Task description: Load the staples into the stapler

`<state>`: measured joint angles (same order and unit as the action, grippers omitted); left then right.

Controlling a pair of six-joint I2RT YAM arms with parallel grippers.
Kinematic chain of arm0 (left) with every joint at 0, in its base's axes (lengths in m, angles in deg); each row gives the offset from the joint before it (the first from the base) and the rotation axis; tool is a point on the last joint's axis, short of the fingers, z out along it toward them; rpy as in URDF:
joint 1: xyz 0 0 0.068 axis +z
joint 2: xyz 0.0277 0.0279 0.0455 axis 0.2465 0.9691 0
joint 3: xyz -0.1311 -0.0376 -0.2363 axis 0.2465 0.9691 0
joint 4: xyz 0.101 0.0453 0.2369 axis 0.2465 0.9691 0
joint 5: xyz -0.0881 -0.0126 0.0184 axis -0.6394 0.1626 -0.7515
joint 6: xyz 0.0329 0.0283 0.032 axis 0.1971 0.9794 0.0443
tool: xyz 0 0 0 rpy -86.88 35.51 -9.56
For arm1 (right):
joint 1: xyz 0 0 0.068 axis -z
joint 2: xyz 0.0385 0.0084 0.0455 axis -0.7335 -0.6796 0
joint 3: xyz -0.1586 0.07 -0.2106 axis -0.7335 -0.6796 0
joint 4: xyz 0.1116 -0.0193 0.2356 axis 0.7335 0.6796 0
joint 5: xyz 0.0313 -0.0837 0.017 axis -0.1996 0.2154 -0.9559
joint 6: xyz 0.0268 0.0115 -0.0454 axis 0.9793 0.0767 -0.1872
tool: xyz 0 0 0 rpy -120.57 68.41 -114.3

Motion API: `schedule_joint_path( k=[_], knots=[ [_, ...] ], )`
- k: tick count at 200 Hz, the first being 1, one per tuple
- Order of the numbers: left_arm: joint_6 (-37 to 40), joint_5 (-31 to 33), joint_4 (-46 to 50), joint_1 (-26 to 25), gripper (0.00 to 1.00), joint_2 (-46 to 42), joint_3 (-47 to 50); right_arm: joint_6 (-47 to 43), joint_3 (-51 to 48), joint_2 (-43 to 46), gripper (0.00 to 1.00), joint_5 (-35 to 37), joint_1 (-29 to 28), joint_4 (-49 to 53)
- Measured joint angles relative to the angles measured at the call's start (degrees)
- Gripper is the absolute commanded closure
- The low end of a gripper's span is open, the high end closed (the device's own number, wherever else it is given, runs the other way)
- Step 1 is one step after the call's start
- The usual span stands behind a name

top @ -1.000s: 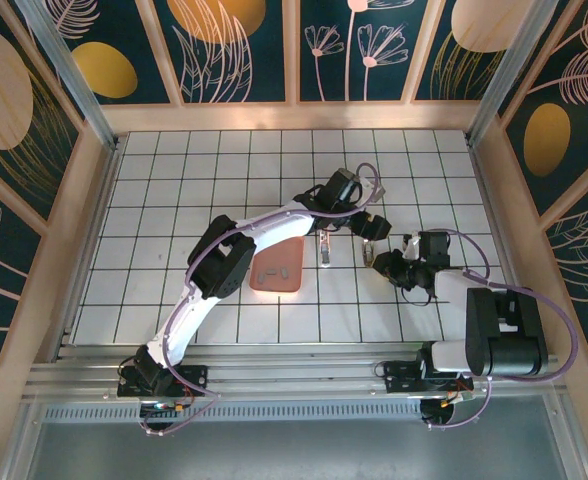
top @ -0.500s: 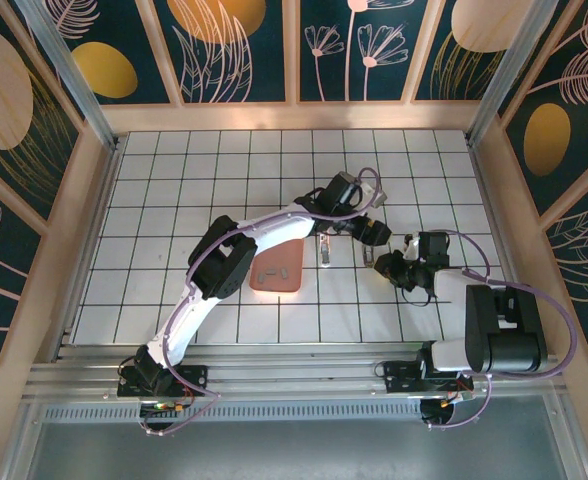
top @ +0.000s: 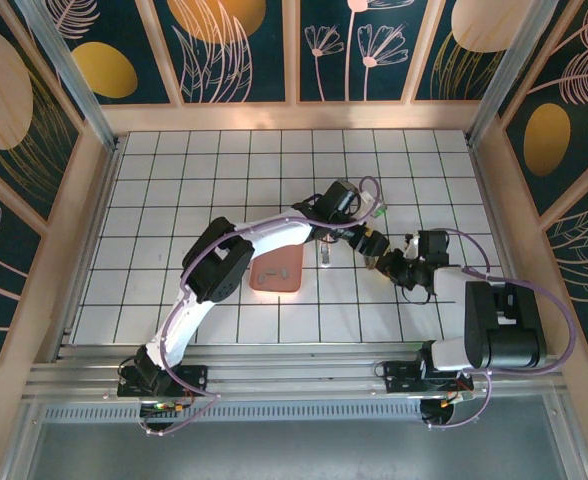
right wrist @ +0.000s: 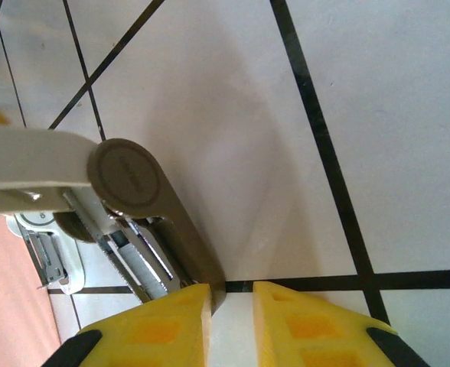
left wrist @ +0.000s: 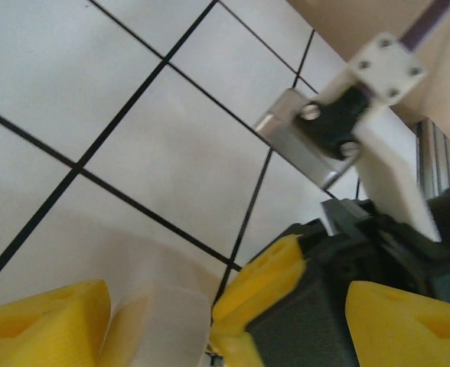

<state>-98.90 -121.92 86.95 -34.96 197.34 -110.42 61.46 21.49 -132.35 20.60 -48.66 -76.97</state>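
The stapler (top: pixel 377 253) stands open on the tiles between both grippers. In the right wrist view its beige lid (right wrist: pixel 34 164) swings left from the round hinge (right wrist: pixel 129 177). A ridged grey strip that looks like staples lies in the bare metal channel (right wrist: pixel 137 264). My right gripper (right wrist: pixel 233 306) is nearly shut beside the stapler's brown base end. My left gripper (left wrist: pixel 225 329) is open, its left finger lying against the cream lid (left wrist: pixel 160 329) and the right gripper's yellow finger (left wrist: pixel 259 287) inside its span. Loose staples (top: pixel 267 273) lie on the orange tray (top: pixel 286 282).
A small white and metal object (top: pixel 324 251) lies on the tiles between the tray and the stapler, and appears again in the right wrist view (right wrist: pixel 49 260). The right arm's wrist bracket (left wrist: pixel 309 141) hangs close over the left gripper. Wooden walls ring the tiled floor.
My left gripper has come towards the right gripper, closing in on the stapler. The right gripper has barely moved.
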Motion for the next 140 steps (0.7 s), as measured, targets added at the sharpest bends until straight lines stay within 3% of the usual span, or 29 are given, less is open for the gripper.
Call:
schedule_joint_path(
  k=[88,140],
  knots=[
    [1.3,0.2,-0.7,-0.4,0.20,-0.8,3.0,0.0,0.2,-0.4,0.79,-0.1,0.0,0.0],
    [2.1,0.4,-0.7,-0.6,0.19,-2.8,6.1,0.0,0.6,-0.3,0.74,-0.2,0.0,0.5]
  ],
)
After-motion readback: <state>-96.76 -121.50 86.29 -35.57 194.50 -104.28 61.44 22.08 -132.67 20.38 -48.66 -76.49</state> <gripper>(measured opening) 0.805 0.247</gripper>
